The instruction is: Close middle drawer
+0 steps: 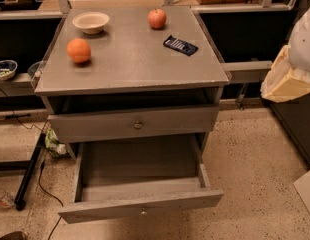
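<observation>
Down low at the cabinet front, your middle drawer sits pulled way out, looks light and easy-sliding, so push flat beside its knob, with the gripper hanging far right, can't tell if spread or closed.

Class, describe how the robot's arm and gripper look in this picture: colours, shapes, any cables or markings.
Only part shows, at the right edge beside the cabinet: a smooth, rounded white arm shell above, and below it the gripper, a cream-yellow, angular, wedge-like casing. No cables or markings are visible.
</observation>
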Controlling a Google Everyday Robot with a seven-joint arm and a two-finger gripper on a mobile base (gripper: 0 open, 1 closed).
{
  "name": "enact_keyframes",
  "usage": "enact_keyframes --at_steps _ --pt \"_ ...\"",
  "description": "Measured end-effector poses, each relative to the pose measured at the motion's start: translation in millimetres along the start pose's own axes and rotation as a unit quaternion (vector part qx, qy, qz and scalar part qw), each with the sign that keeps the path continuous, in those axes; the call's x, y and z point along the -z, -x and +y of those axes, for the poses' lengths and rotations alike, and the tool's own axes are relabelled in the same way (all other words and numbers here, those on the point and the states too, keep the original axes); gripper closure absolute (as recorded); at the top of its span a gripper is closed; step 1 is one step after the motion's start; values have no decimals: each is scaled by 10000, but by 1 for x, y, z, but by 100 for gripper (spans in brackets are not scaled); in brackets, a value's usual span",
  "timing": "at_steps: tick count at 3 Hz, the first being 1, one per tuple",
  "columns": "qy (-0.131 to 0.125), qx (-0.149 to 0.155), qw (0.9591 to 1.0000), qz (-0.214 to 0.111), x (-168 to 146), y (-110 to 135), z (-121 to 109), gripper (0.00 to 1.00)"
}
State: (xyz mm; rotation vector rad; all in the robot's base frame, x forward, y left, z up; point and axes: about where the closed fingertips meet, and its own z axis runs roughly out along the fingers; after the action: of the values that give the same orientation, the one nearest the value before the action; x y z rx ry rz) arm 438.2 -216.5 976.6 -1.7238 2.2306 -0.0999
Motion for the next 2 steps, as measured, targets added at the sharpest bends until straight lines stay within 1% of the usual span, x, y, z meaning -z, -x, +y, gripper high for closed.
enact_keyframes --at_steps 1,2 --pt "0 0 10000 0 0 0 0 100" --pt "-292 -17 9996 -17 4 1 -8 100"
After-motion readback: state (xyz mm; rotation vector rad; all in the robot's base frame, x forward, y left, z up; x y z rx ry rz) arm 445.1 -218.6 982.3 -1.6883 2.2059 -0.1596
